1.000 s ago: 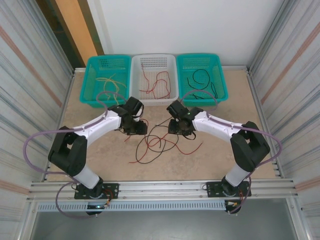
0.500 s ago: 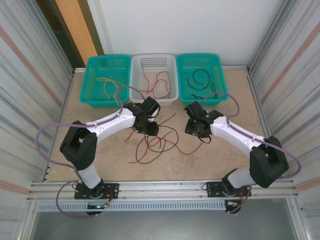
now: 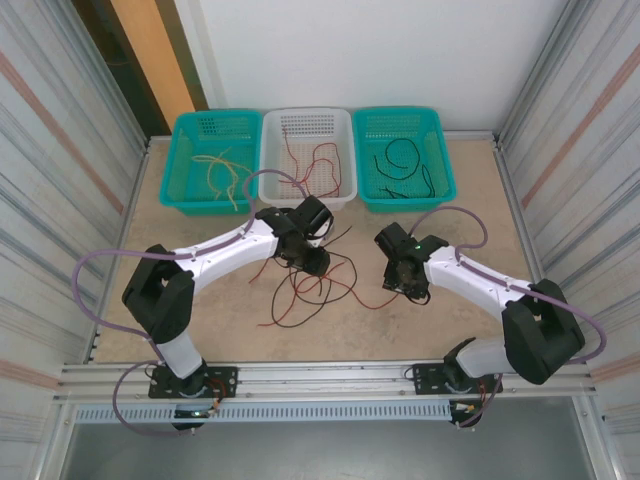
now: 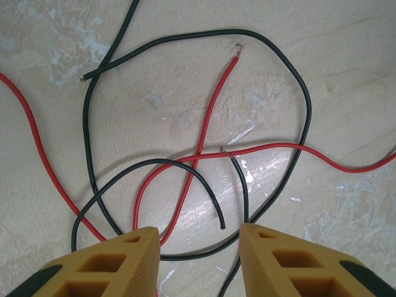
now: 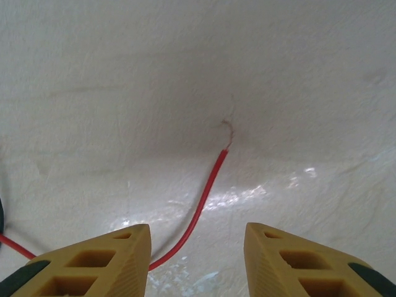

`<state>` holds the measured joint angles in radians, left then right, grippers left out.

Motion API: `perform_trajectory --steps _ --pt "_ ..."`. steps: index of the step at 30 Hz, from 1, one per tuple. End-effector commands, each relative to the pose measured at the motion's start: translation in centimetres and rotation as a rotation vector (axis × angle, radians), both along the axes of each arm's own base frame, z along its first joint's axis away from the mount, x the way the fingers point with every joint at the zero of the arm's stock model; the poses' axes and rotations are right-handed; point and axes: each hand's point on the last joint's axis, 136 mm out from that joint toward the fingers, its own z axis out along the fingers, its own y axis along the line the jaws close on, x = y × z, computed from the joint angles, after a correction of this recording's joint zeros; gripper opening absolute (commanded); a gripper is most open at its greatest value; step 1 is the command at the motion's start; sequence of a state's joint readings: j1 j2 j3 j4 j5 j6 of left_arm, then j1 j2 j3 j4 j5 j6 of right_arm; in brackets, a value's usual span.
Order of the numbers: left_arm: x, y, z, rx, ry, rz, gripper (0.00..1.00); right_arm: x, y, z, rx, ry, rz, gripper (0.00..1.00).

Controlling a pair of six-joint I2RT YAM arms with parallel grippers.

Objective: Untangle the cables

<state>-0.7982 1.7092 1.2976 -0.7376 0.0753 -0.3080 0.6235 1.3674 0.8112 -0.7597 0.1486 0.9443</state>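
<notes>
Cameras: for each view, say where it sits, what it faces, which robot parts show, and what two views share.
Top external: above, behind the bases, looking down on the table; left gripper, right gripper, arms.
Left wrist: on that wrist, looking down at crossed cables; open fingers.
Right wrist: likewise, over a red cable end; open fingers.
Shared with top external: that red cable.

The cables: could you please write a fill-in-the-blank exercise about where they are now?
The cables in the white basket are ___.
The tangle on the table mixes red and ___ strands.
The yellowish cables lie in a ___ basket.
The right gripper stands ___ over a red cable end.
Missing words: red, black, teal, open.
</notes>
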Motion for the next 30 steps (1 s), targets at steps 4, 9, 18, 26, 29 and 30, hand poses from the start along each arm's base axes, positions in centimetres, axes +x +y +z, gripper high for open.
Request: perform_trajectory --steps 4,9,18,26,29,30 --pt "-0.1 0.7 2.3 -0.008 -0.066 -0.022 0.4 -1.5 1.6 -2.1 0.042 0.072 -0.024 0.4" --pt "-0.2 1.0 3.1 -0.022 -0.094 -0.019 0.4 -1.9 2.1 -3.4 0.046 0.108 -0.03 0.37" --pt "-0.3 1.0 4.1 -0.052 -0.121 -0.026 0.41 -1.4 2.4 -4.4 0.039 0.126 -0.029 0.23" --pt "-0.2 1.0 5.3 -0.072 -0.155 -0.042 0.43 0.6 2.1 -0.4 0.012 -0.041 0.013 0.0" --pt "-0.2 1.0 6.5 -0.101 -0.192 -0.047 0.44 2.0 1.9 5.6 -0.015 -0.237 0.071 0.0" --pt "-0.2 0.9 7.0 -0.121 -0.208 -0.05 0.44 2.4 1.9 7.6 -0.015 -0.295 0.089 0.0"
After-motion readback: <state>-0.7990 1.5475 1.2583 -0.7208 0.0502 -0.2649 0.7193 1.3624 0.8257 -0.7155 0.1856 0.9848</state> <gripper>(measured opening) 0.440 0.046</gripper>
